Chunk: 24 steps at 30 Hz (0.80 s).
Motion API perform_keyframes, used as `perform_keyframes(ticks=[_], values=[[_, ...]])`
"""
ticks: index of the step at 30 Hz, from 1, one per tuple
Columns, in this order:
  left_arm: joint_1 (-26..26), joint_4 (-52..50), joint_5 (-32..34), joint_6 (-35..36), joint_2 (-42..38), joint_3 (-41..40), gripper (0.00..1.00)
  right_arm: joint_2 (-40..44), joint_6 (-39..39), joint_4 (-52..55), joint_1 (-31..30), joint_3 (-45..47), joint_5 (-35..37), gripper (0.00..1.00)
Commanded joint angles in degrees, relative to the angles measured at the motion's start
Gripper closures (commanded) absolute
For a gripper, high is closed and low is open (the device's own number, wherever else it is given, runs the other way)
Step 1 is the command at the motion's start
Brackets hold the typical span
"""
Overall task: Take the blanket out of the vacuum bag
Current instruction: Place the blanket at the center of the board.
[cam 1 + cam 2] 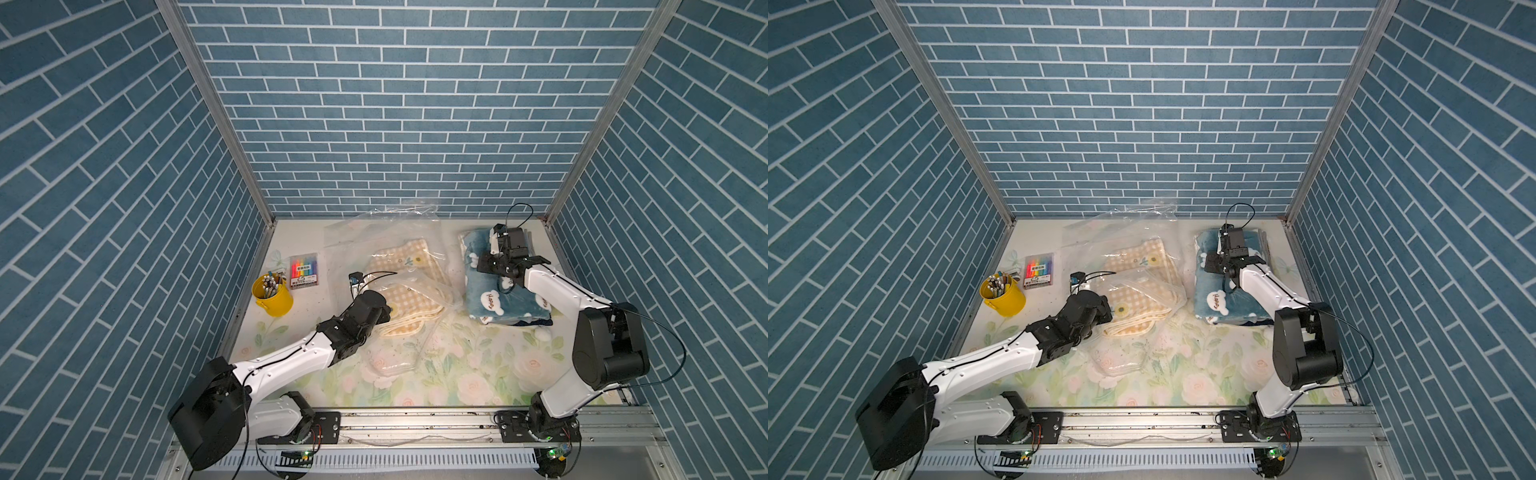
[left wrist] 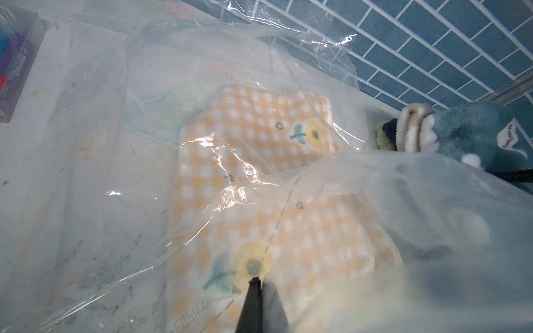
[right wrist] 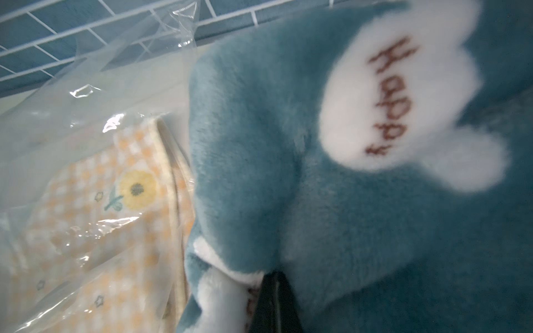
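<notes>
**Q:** Work surface?
**A:** Floral-print table [image 1: 457, 374], enclosed by blue brick-pattern walls [image 1: 395, 124] on three sides.

**Q:** Items, left to right?
**A:** Yellow bucket [image 1: 272, 297] of pens and marker pack [image 1: 302, 272] at far left. Vacuum bag [image 1: 374, 232] at centre, reaching toward the far wall, with the checked blanket [image 1: 405, 266] inside it. Folded blue blanket [image 1: 494, 299] at right, outside the bag.

**Q:** Jaws?
**A:** Left gripper [image 2: 255, 284]: pressed together, pinching bag film over the checked blanket. Right gripper [image 3: 271, 278]: pressed together, nipping the blue blanket's pile.
</notes>
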<state>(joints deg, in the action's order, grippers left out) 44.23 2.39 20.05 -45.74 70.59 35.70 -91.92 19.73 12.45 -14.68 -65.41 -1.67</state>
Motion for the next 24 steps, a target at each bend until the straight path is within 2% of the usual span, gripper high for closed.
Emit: perform_keyframes(ticks=[1, 4, 6, 9, 12, 14, 16, 20, 22, 24], values=[[0.0, -0.6, 0.0, 2.0, 0.7, 1.2, 1.0, 5.8, 1.2, 0.7, 1.1, -1.1, -0.8, 1.0], [0.0, 0.0, -0.7, 2.2, -0.2, 0.4, 1.0, 10.0, 2.4, 3.0, 2.4, -1.1, -0.7, 0.95], [0.0, 0.8, -1.5, 2.1, -0.9, -0.7, 1.0, 13.3, 3.2, 3.8, 2.7, 0.6, -3.4, 0.95], [0.0, 0.9, -2.2, 2.2, -2.0, -2.2, 1.0, 19.9, 5.6, 1.1, 0.8, 6.7, -14.5, 0.95], [0.0, 0.5, -2.4, 2.5, -3.1, -3.3, 1.0, 26.7, 8.1, 1.2, -7.8, 12.2, -12.9, 0.87], [0.0, 0.2, -2.7, 2.6, -3.8, -3.9, 1.0, 30.4, 11.2, 0.2, -12.2, 16.6, -14.3, 0.81], [0.0, 0.0, -2.8, 2.7, -4.5, -4.5, 1.0, 34.8, 13.3, 0.5, -15.8, 19.8, -14.7, 0.8], [0.0, -0.3, -2.8, 3.7, -5.5, -4.5, 1.0, 44.9, 16.2, 0.8, -26.6, 24.6, -13.3, 0.94], [0.0, 0.0, -2.7, 4.0, -5.1, -4.0, 1.0, 46.4, 17.9, -1.3, -33.0, 26.6, -14.9, 0.97], [0.0, 0.7, -2.9, 4.3, -3.8, -3.1, 1.0, 45.5, 19.5, -4.6, -41.0, 28.6, -13.4, 0.99]])
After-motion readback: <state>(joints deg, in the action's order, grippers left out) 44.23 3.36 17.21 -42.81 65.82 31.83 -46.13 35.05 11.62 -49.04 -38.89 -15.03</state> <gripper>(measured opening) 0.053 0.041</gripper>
